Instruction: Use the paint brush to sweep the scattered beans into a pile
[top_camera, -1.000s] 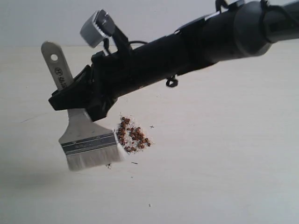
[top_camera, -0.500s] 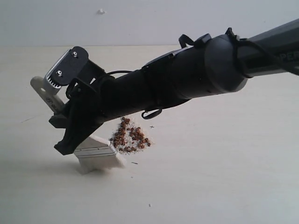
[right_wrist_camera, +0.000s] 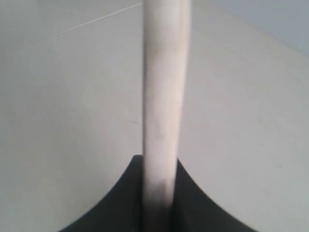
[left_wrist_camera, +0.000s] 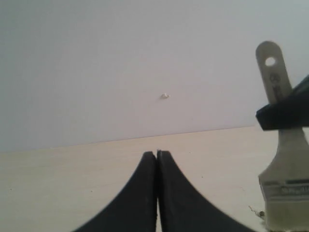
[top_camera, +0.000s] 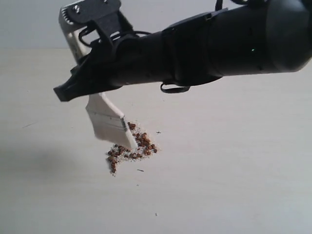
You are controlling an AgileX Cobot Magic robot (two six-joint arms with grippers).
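Black right hand [right_wrist_camera: 158,163] clamps the paint brush [top_camera: 109,122] above the beans [top_camera: 140,143]; left hand [left_wrist_camera: 157,154] pressed together.

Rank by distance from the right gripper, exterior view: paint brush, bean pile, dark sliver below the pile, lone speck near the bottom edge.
1. Paint brush: clamped in the right gripper, pointing down.
2. Bean pile: below the brush's tip.
3. Dark sliver: just past the pile, toward the camera.
4. Lone speck: farthest, near the bottom edge.
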